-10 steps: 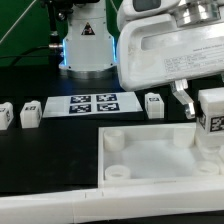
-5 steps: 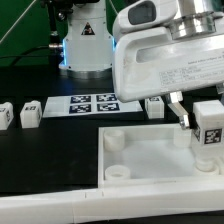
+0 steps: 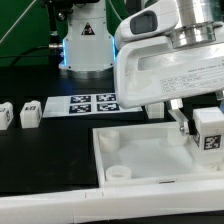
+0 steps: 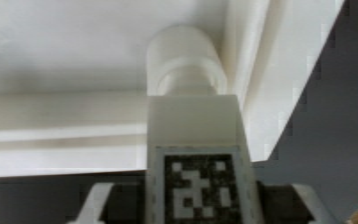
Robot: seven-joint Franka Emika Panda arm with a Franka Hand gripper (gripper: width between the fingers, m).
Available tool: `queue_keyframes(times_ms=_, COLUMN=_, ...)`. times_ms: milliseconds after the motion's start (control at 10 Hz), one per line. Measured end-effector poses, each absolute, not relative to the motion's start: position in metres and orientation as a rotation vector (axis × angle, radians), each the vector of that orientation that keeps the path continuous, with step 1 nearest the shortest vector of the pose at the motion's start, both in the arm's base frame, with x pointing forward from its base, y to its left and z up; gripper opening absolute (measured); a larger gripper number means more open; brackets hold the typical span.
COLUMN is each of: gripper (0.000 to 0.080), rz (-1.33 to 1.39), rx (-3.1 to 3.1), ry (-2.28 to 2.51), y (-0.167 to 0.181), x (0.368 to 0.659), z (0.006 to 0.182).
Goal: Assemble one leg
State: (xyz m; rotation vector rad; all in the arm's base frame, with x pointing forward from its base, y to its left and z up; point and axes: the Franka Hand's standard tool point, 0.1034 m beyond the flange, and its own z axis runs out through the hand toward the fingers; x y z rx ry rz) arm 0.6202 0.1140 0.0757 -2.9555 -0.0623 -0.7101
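Exterior view. Noted gripper (image 3: 203, 124) at the exterior view's right, under a bulky white wrist housing (image 3: 160, 70), fingers (image 3: 180, 116) pinching the leg (image 3: 209, 136) from both sides. Held upright, with black-and-white tag (image 3: 212, 141) facing the camera. Positioned over the side of the panel (image 3: 150, 152) at the exterior view's right; cannot tell whether touching the panel or hanging just clear of it.

Logged panel lying flat on black worktop (image 3: 50, 140), with raised rim all round. Two round sockets in sight toward the exterior view's left: far socket (image 3: 108, 141), near socket (image 3: 119, 172).

Counted two loose legs on worktop near the exterior view's left edge, well apart from panel: first (image 3: 5, 114), second (image 3: 31, 110) just beside it, tags showing.

Marked marker board (image 3: 93, 102) flat on worktop between those and the gripper, four tags printed on it, one edge hidden behind the housing. Behind it, arm base (image 3: 85, 45). Along the near edge, long white bar (image 3: 50, 206).

Wrist view. Sighted straight along the held leg: tag face filling the middle, a finger pressed against each flank. Beyond it, white panel surface with rim and a rounded column (image 4: 185, 60) in line with the leg. Dark worktop beside the panel edge. Contact between leg and column hidden; cannot tell.
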Motion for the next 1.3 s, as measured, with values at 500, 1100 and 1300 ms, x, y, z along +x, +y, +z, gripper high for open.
queue_keyframes(times_ms=500, gripper=0.0291, rz=-0.849, rx=-2.938, ry=-0.030, y=0.1185, x=0.6215, z=0.0710)
queue_keyframes(times_ms=1100, gripper=0.0544, rz=-0.849, rx=-2.938, ry=-0.025, y=0.1181, x=0.6216, z=0.0710)
queue_keyframes(times_ms=1300, gripper=0.0622, rz=-0.849, rx=-2.938, ry=-0.025, y=0.1181, x=0.6215, z=0.0710)
